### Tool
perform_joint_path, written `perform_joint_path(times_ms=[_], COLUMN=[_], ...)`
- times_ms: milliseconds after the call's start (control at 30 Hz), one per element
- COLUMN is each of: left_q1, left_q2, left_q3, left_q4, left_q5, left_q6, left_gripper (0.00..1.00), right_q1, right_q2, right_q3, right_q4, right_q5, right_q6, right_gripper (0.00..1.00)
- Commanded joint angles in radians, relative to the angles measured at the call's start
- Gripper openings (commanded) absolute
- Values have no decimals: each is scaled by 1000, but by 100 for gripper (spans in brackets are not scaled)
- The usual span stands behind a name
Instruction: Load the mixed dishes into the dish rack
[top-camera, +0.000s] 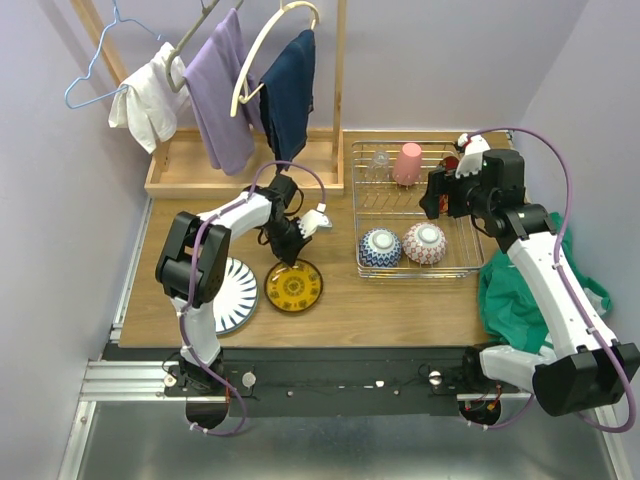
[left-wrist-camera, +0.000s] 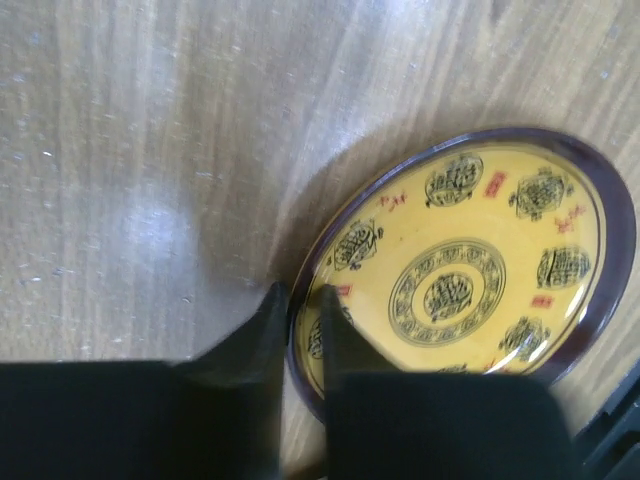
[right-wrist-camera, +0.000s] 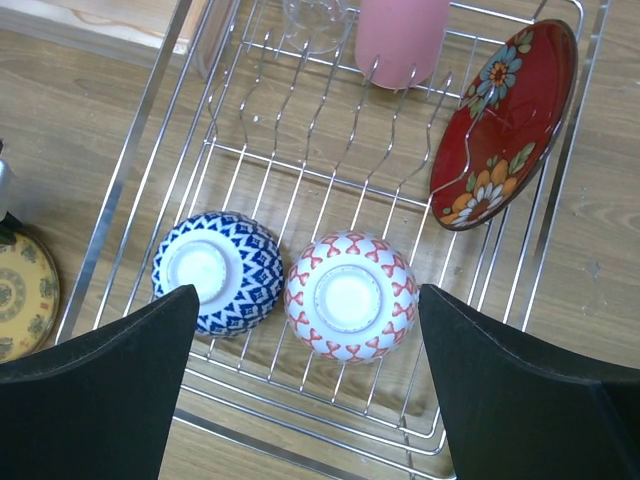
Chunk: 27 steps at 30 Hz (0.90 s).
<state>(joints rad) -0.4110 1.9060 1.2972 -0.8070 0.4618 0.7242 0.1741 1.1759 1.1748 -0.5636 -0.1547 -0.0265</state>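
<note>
A yellow plate (top-camera: 293, 288) with dark patterns lies on the wooden table (top-camera: 340, 300) left of the dish rack (top-camera: 356, 205). My left gripper (top-camera: 288, 258) points down at its far rim. In the left wrist view the left gripper (left-wrist-camera: 300, 292) is closed at the yellow plate's (left-wrist-camera: 460, 280) dark rim, one finger over the plate, one over the table. A white plate with blue stripes (top-camera: 232, 295) lies further left. In the dish rack (right-wrist-camera: 150, 120) sit a blue-white bowl (right-wrist-camera: 217, 270) and a red-pink bowl (right-wrist-camera: 350, 297) upside down, a pink cup (right-wrist-camera: 400, 40) and a red floral plate (right-wrist-camera: 505, 125) on edge. My right gripper (right-wrist-camera: 308, 290) hangs open above the bowls.
A wooden clothes-rack tray (top-camera: 240, 175) with hangers and hanging clothes stands at the back left. A clear glass (right-wrist-camera: 315, 20) stands in the rack beside the cup. A green cloth (top-camera: 520, 290) lies right of the rack, under the right arm.
</note>
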Motion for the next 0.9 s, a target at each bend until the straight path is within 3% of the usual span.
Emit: perform_joint_path(times_ms=[0, 167, 267, 433, 567, 867], left_q1=[-3, -2, -2, -3, -6, -78], left_q2=[19, -25, -137, -297, -370, -340], left_q3=[7, 114, 131, 174, 212, 396], left_q4=[-20, -240, -288, -339, -304, -247], left_q5=[-3, 60, 103, 156, 172, 152], left_q6=[52, 122, 153, 132, 66, -19], left_gripper=[0, 0, 0, 0, 0, 0], right_q1=[-8, -8, -8, -2, 45, 214], right_q2=[-13, 11, 40, 73, 154, 280], right_q3=[-14, 32, 63, 37, 60, 175], right_q4=[-4, -27, -32, 65, 112, 148], right_q5=[-60, -189, -366, -607, -673, -674], right_q6=[-21, -47, -82, -99, -79, -136], right_gripper=[96, 94, 86, 85, 92, 91])
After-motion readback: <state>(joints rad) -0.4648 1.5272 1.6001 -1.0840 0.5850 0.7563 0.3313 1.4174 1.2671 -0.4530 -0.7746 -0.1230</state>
